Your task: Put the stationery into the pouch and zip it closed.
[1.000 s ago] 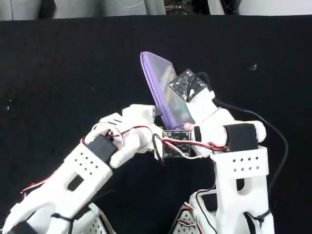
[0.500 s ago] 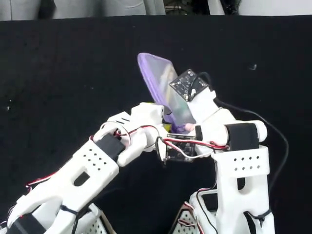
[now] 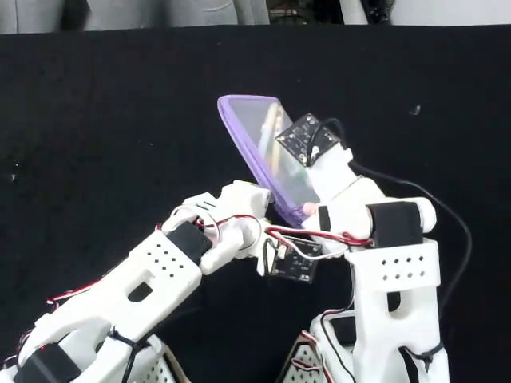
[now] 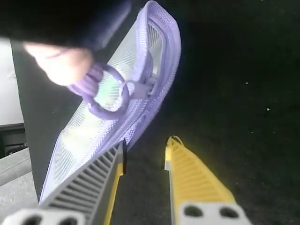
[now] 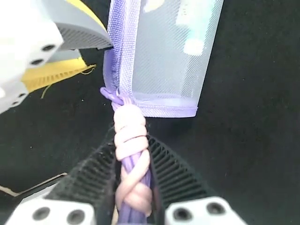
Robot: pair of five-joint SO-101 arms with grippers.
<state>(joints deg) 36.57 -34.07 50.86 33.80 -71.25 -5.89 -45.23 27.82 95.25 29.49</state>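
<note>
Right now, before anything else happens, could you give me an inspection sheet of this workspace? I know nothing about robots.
Surface: black table, dark and flat.
Job's things: purple mesh pouch, tilted, held by one corner; light items show through the mesh, too faint to identify; zipper ring hangs at its edge.
Clutter: nothing seen.
Grippers: right gripper shut on the pouch's twisted cord; left gripper open, its grey finger at the pouch's edge.
Cables: red and white wires along the arms; black cable curving beside the right arm.
Surroundings: grey shapes beyond the table's far edge, too cropped to tell.
</note>
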